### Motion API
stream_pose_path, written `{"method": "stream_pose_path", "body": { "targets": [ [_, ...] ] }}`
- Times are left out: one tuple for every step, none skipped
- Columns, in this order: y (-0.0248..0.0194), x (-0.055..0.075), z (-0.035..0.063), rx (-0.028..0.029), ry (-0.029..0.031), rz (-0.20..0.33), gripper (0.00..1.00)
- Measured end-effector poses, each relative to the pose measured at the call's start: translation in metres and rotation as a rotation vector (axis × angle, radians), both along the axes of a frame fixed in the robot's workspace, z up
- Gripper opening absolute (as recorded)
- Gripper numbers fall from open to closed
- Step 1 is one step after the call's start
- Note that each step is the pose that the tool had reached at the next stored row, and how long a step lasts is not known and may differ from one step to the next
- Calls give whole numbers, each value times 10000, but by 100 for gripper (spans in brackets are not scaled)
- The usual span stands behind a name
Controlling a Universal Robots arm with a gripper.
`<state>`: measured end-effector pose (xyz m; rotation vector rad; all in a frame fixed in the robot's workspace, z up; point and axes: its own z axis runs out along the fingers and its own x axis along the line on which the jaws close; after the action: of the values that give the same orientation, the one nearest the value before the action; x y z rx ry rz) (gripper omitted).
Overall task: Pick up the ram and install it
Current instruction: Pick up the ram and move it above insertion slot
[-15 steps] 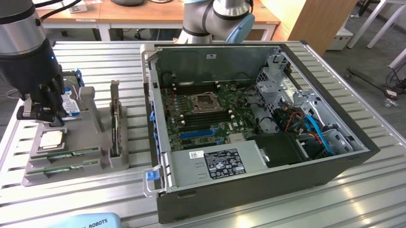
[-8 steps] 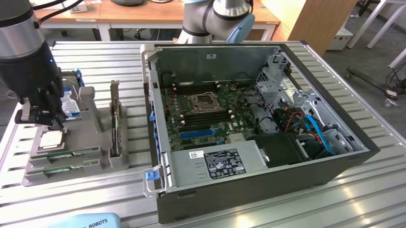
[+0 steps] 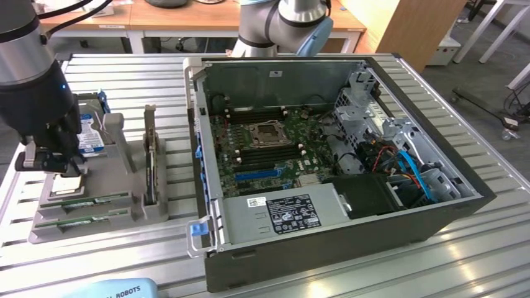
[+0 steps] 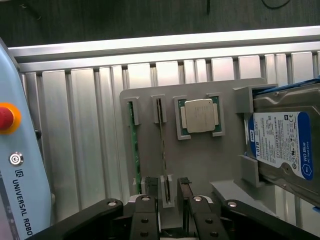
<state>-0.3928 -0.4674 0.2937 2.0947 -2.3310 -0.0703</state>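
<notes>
The jaws stand partly open and hold nothing, hanging over the grey holder [image 4: 200, 165] on the slatted worktop [image 4: 75, 150]. The ram [image 4: 161, 145] stands on edge in the holder slot next to the silver processor chip [image 4: 200, 115]. In the wrist view its near end lines up between the 2 jaws, apart from both; I cannot tell whether they reach down to it. A 2nd stick [image 4: 133, 150] sits in the neighbouring slot, outside the jaws. The open computer case [image 3: 348, 248] stands at the exterior view's right.
</notes>
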Motion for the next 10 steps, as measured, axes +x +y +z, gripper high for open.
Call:
{"method": "stream_pose_path", "body": {
  "targets": [
    [-17, -1, 0, 0, 0, 0, 29],
    [-34, -1, 0, 0, 0, -1, 29],
    [-52, -2, 0, 0, 0, 0, 29],
    [-71, -3, 0, -1, 0, 0, 29],
    [-90, -3, 0, -1, 0, 0, 29],
    [-107, -5, 0, 0, -1, 0, 29],
    [-122, -5, 0, 0, -1, 1, 29],
    [-132, -6, 0, -1, -1, 0, 29],
    [-138, -6, 0, -1, 0, 1, 29],
    [-140, -7, 0, 0, 0, 0, 29]
  ]
}}
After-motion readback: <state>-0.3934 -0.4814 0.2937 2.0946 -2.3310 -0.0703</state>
